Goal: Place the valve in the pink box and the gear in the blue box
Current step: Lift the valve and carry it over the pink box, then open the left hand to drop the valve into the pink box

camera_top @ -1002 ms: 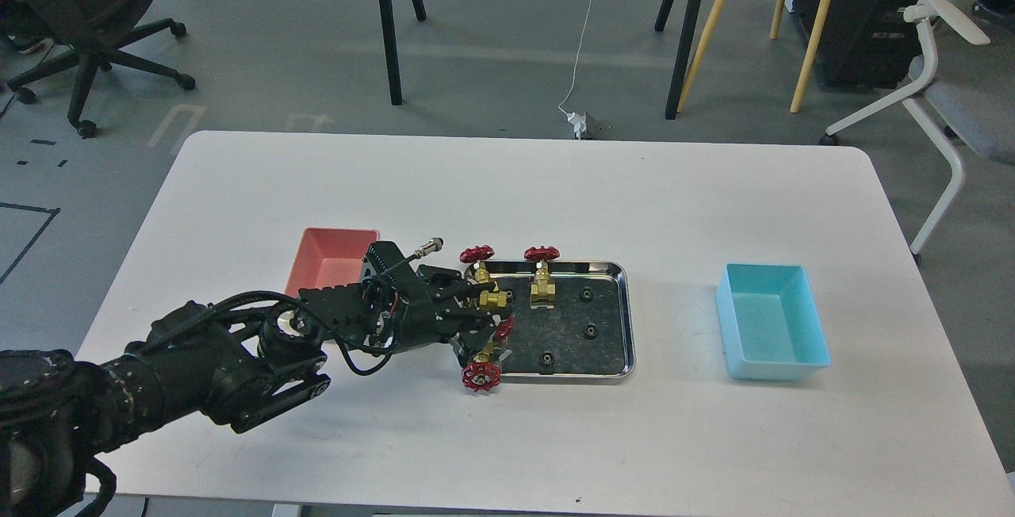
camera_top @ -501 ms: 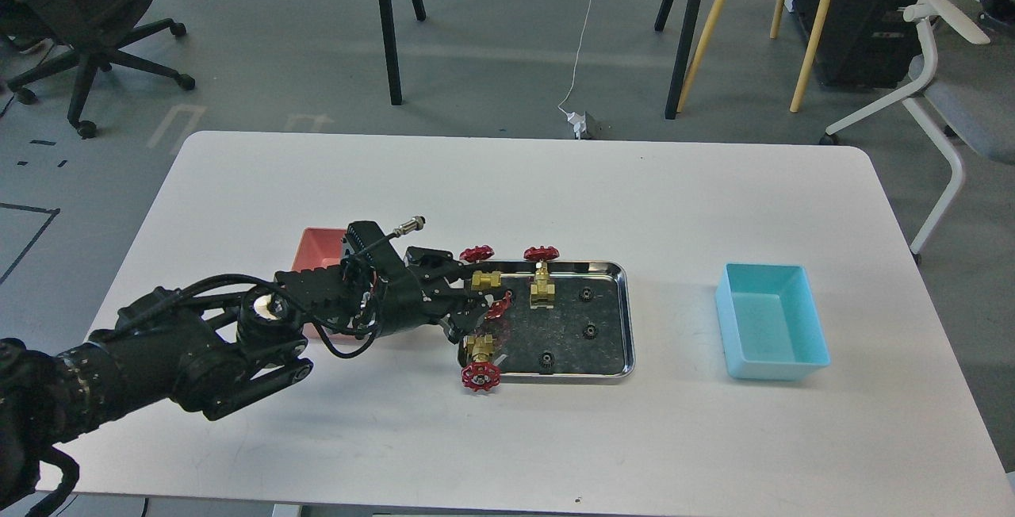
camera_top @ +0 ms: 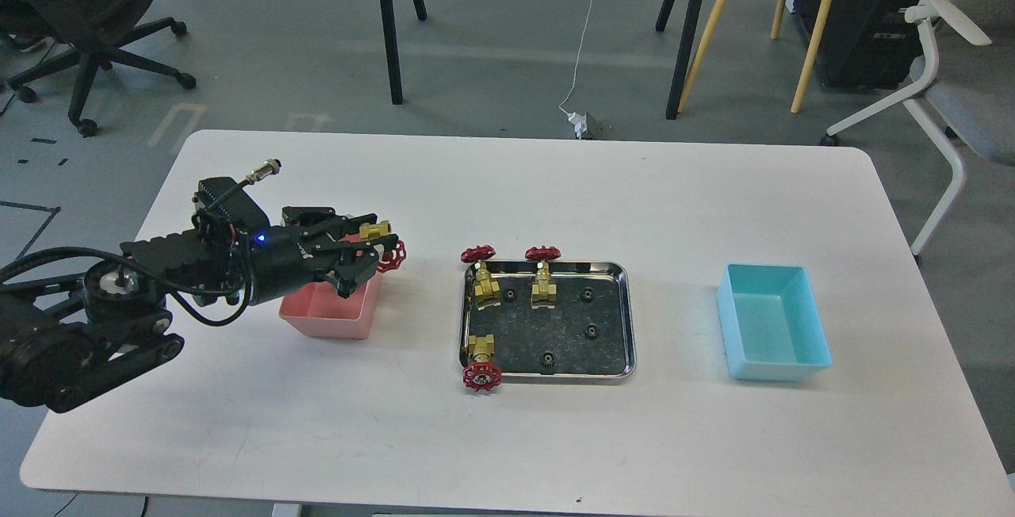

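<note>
My left gripper [camera_top: 379, 246] is shut on a brass valve [camera_top: 384, 241] with a red handwheel and holds it above the right end of the pink box [camera_top: 325, 312]. Three more valves stay at the steel tray [camera_top: 626, 319]: two lying over its back rim, towards the left [camera_top: 482, 277] [camera_top: 543, 275], and one lying over its front left rim [camera_top: 480, 365]. Several tiny black gears [camera_top: 591, 331] lie in the tray. The blue box [camera_top: 773, 332] stands to the right, with nothing in it. My right gripper is out of view.
The white table's far edge [camera_top: 507, 140] runs behind. Chairs and stand legs are on the floor beyond the table.
My left gripper has lifted one valve out of the tray and carried it left and up, to above the pink box. The other valves and the gears have not moved.
</note>
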Robot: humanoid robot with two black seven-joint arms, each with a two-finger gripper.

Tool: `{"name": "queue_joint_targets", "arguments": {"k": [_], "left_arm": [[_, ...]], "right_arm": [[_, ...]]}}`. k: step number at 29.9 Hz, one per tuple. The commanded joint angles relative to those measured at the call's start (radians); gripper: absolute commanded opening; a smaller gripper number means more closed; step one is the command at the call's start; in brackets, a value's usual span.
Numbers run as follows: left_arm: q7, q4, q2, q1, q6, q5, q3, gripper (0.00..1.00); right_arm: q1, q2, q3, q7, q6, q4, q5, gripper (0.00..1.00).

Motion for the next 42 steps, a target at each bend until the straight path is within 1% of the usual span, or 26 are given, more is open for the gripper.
{"name": "queue_joint_targets", "arguments": {"k": [1,6,15,21,22,24,29,32,36,39,42], "left_arm": [[0.004,-0.031,0.035,0.005,-0.002,-0.032,0.001,0.15],[0.004,-0.022,0.067,0.009,-0.005,-0.037,0.004,0.15],[-0.005,0.046,0.06,0.06,-0.002,-0.058,0.006,0.16],[-0.004,0.099,0.04,0.091,0.009,-0.062,0.003,0.17],[-0.002,0.101,0.028,0.095,0.012,-0.068,0.001,0.2],[-0.001,0.104,0.011,0.098,0.015,-0.094,0.001,0.32],[0.002,0.136,-0.015,0.097,0.053,-0.198,-0.001,0.65],[0.002,0.135,-0.02,0.088,0.064,-0.236,-0.005,0.71],[-0.001,0.135,-0.02,0.086,0.064,-0.258,-0.042,0.73],[0.001,0.125,-0.011,0.089,0.064,-0.264,-0.075,0.76],[0.001,0.125,-0.008,0.085,0.055,-0.317,-0.163,0.86]], "right_arm": [[0.027,0.003,-0.002,-0.02,0.002,-0.003,0.002,0.99],[0.039,0.029,-0.008,-0.025,0.002,-0.024,0.0,0.99],[0.039,0.032,-0.011,-0.025,0.002,-0.023,-0.007,0.99],[0.039,0.036,-0.011,-0.025,0.002,-0.023,-0.01,0.99],[0.039,0.036,-0.012,-0.025,0.002,-0.023,-0.012,0.99],[0.039,0.036,-0.012,-0.025,0.002,-0.024,-0.013,0.99],[0.037,0.047,-0.019,-0.025,0.002,-0.024,-0.015,0.99],[0.036,0.052,-0.019,-0.025,0.002,-0.026,-0.015,0.99],[0.031,0.056,-0.02,-0.025,0.002,-0.024,-0.016,0.99],[0.027,0.061,-0.02,-0.025,0.002,-0.023,-0.015,0.99],[0.024,0.085,-0.02,-0.021,0.002,-0.018,-0.016,0.99]]}}
